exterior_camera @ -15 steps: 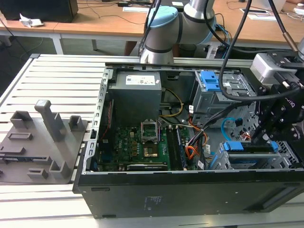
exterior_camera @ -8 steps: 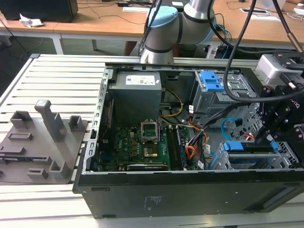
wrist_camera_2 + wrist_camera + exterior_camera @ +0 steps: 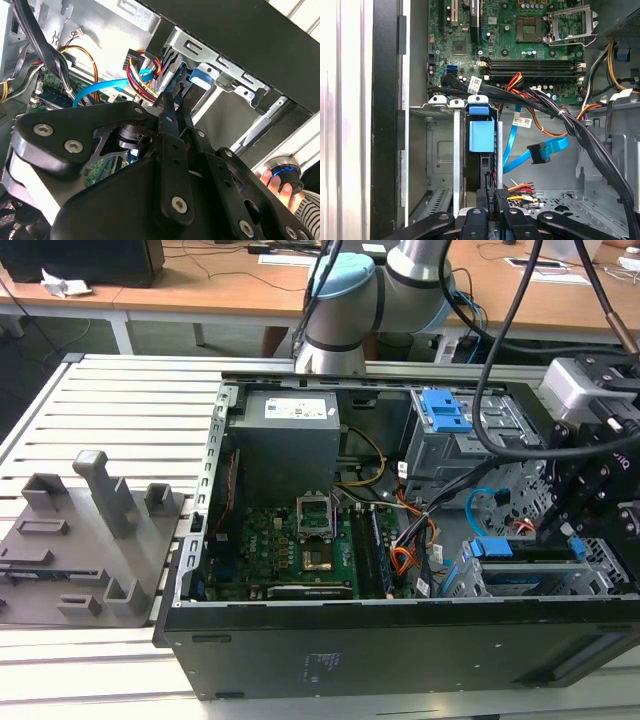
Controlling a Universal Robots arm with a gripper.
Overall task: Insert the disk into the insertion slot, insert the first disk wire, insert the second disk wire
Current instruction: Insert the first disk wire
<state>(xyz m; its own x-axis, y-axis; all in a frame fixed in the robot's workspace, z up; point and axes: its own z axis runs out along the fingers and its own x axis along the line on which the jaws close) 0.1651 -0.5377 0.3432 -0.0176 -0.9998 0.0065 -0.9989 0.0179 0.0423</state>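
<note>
The cable tags (image 3: 522,121) are unreadable. The blue-framed disk (image 3: 481,136) sits in the slot (image 3: 440,150); the gripper (image 3: 497,206) pinches a plug (image 3: 502,193).

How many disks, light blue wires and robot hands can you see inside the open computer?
disk: 1
light blue wire: 1
hand: 1
Total: 3

The disk (image 3: 492,548) sits in the insertion slot (image 3: 462,582), beside the motherboard (image 3: 280,550)
</note>
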